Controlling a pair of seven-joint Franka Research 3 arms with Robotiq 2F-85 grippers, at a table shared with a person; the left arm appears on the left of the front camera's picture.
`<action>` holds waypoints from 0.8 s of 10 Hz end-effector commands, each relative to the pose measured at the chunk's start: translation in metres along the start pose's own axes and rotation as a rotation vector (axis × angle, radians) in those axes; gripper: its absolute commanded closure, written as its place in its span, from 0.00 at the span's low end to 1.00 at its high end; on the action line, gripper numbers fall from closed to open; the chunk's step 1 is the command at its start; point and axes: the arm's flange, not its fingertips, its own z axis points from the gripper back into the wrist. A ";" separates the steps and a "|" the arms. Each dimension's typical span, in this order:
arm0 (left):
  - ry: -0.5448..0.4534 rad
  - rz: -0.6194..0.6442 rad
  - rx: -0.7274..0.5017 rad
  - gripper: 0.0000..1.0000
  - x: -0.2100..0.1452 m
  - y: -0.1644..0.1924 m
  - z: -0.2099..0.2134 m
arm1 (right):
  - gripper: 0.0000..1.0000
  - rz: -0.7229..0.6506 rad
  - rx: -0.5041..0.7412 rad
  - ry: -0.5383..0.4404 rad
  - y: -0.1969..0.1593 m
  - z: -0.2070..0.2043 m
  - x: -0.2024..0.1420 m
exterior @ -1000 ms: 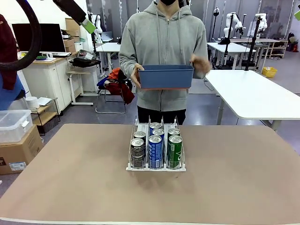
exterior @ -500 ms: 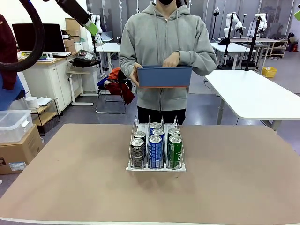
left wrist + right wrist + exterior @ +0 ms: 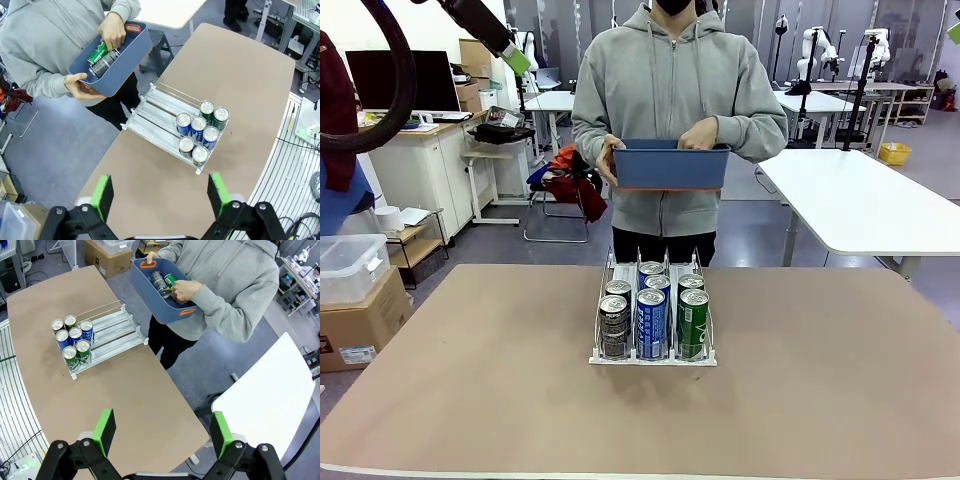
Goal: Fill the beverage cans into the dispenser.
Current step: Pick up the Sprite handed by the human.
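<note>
Seven cans [image 3: 651, 320] stand upright in the rack [image 3: 152, 117] on the desk [image 3: 820, 380]. Spare cans [image 3: 102, 57] lie flat in the bin [image 3: 672, 166] beyond the far edge, under the person's hand [image 3: 698, 135]. The left hand [image 3: 160, 192] and right hand [image 3: 162, 432] hang open, high above.

— How's your light?
— Bright and even from overhead; you get only faint, soft shadows beside the cans [image 3: 651, 320] on the desk [image 3: 470, 380].
— Any blur?
— Your front view is sharp. Both wrist views bend the desk edges into curves, and the can tops glint.
</note>
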 end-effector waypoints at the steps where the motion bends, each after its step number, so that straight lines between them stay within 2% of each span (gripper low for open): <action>1: -0.001 0.004 -0.003 0.00 -0.002 0.001 0.000 | 0.00 0.005 0.008 -0.007 0.001 0.000 -0.001; 8: -0.001 0.004 -0.003 0.00 -0.002 0.001 0.000 | 0.00 0.005 0.008 -0.007 0.001 0.000 -0.001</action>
